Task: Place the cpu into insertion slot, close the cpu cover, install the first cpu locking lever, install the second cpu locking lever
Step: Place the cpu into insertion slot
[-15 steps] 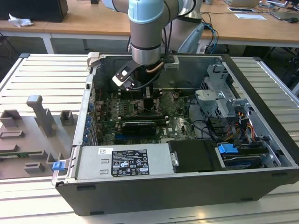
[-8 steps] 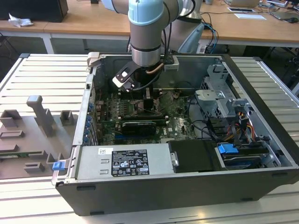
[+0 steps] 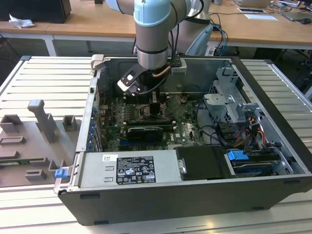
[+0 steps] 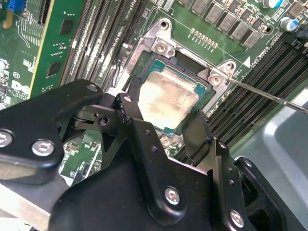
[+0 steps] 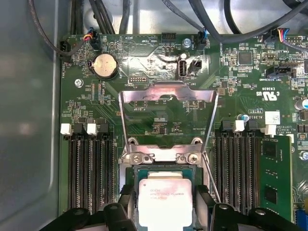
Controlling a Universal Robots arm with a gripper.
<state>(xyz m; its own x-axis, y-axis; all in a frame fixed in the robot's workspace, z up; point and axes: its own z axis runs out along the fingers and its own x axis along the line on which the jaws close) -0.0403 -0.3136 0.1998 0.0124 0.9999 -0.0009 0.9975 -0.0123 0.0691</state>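
Your one gripper [image 4: 161, 115] is down inside the open computer case [image 3: 161, 209], which sits on the slatted worktop [image 3: 285, 214]. Its two fingers [image 4: 130, 113] are open on either side of the single cpu [image 4: 166, 96]. The cpu lies flat between them, inside the rim of the one insertion slot [image 5: 163, 155]. Whether it is fully seated, you cannot tell.

Just beyond the fingertips, two screws [image 5: 192, 157] sit on the slot's metal rim. Past them the one cpu cover [image 5: 166, 91] stands raised and open, hinged along the slot's edge farthest from the gripper.

One thin lever rod [image 4: 269, 96] runs out from a corner of the slot, beside the gripper. Two banks of memory slots [image 5: 91, 183] flank the gripper, one on each side. One coin battery [image 5: 105, 66] lies farther off, beyond the cover.
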